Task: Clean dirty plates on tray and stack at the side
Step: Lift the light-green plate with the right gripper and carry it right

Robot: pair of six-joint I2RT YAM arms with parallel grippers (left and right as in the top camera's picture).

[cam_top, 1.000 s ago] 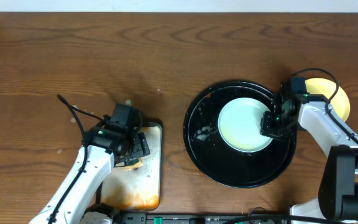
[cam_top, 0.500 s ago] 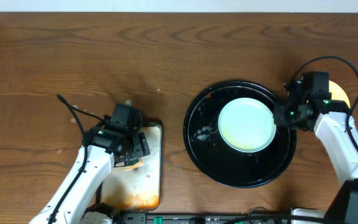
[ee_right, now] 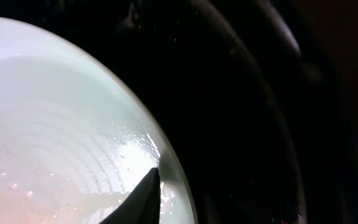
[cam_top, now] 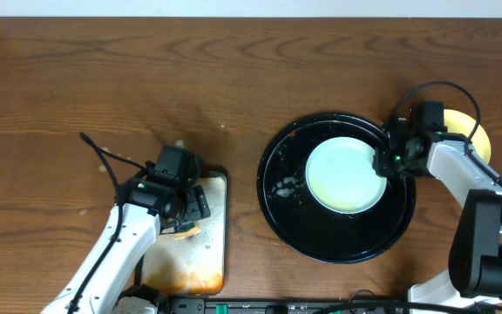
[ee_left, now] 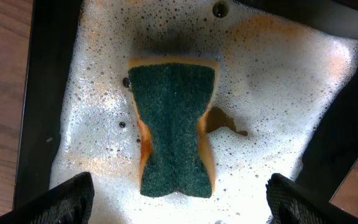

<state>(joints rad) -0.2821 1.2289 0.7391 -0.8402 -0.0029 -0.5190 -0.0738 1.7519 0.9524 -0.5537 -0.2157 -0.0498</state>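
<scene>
The blue plate (cam_top: 342,174) is lying flat in the tray (cam_top: 321,240), toward its upper right, with its right rim close to the tray's right wall. Its face is shining wet. The right wrist view is showing a faint orange tinge low on that face, so I judge it may not be fully clean, though the tint is too weak to be sure.

The right gripper (cam_top: 387,163) is sitting at the plate's right rim, and one dark fingertip (ee_right: 143,198) is lying over that rim. The pictures are not showing whether the jaws are pinching the rim or only bracketing it.

Off the tray's right edge, the yellow plate (cam_top: 481,146) is resting on the table (cam_top: 234,70), partly hidden by the right arm. That is looking like the stacking spot, so I take that plate as already dealt with. No third plate is showing; whether one is lying under the yellow plate I cannot tell.

Well apart, near the table's lower left, the left gripper (ee_left: 182,208) is hanging over the pan (cam_top: 216,253) with its jaws standing wide and holding nothing. The sponge (ee_left: 174,127) is lying green side up in the suds (ee_left: 278,93) just ahead of the fingertips.

By my reading the task is well along. One plate is waiting in the tray to be finished, if it needs it, and then carried to the yellow plate and stacked.
</scene>
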